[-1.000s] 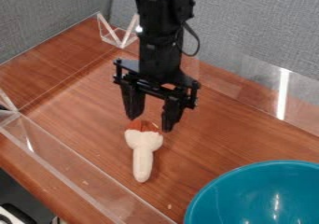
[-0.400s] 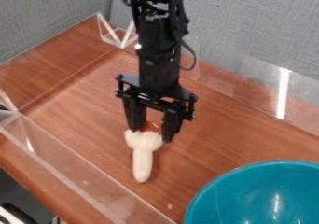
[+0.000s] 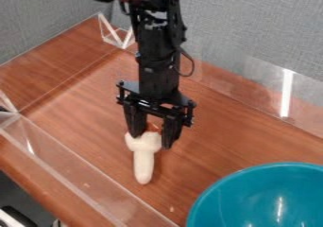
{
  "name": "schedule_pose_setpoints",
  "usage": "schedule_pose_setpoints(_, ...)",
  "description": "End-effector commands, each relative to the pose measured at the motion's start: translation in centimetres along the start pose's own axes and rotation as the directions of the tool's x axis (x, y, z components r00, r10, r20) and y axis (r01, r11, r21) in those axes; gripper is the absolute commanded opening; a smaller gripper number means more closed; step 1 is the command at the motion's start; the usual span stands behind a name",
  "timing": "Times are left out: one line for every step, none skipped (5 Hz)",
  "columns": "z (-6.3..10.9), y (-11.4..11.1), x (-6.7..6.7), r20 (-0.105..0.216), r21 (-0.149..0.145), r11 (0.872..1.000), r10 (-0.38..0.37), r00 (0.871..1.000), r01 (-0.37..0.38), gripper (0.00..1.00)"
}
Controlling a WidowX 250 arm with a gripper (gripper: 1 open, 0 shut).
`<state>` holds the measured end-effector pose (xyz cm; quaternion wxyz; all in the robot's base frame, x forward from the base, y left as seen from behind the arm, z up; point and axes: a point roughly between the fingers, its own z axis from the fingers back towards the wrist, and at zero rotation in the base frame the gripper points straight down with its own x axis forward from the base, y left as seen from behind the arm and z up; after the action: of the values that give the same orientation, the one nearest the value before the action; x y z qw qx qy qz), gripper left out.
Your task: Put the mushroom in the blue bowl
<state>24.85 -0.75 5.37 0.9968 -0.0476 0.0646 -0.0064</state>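
The mushroom [image 3: 145, 158] lies on its side on the wooden table, its cream stem pointing toward the front and its orange-red cap mostly hidden between my fingers. My gripper [image 3: 153, 134] points straight down over the cap end, open, with one finger on each side of the cap. I cannot tell whether the fingers touch it. The blue bowl [image 3: 267, 200] sits at the front right corner, partly cut off by the frame edge, well apart from the mushroom.
Clear plastic walls [image 3: 63, 165] fence the wooden table [image 3: 76, 89] along the front left and the back right. A white folded bracket [image 3: 120, 30] stands at the back behind the arm.
The gripper has come down and slightly toward the front, from above the mushroom's cap to straddling it. Its jaws stayed open; the mushroom and bowl have not moved.
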Motion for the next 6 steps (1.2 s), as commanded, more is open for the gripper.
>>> schedule_pose_setpoints(0.6, 0.5, 1.0, 0.036, -0.008, 1.000, 0.004, 0.999, -0.004, 1.00)
schedule_pose_setpoints(0.2, 0.8, 1.2, 0.027, -0.016, 1.000, 0.001, 1.000, -0.001, 1.00)
schedule_pose_setpoints(-0.5, 1.1, 1.4, 0.015, -0.021, 1.000, -0.003, 1.000, 0.003, 1.00)
schedule_pose_setpoints(-1.3, 1.4, 1.5, 0.001, -0.026, 1.000, -0.006, 1.000, 0.006, 1.00)
schedule_pose_setpoints(-2.1, 1.7, 1.5, -0.016, -0.030, 1.000, -0.009, 1.000, 0.008, 0.00)
schedule_pose_setpoints(-2.4, 1.7, 1.5, -0.021, -0.032, 0.999, -0.011, 1.000, 0.011, 1.00)
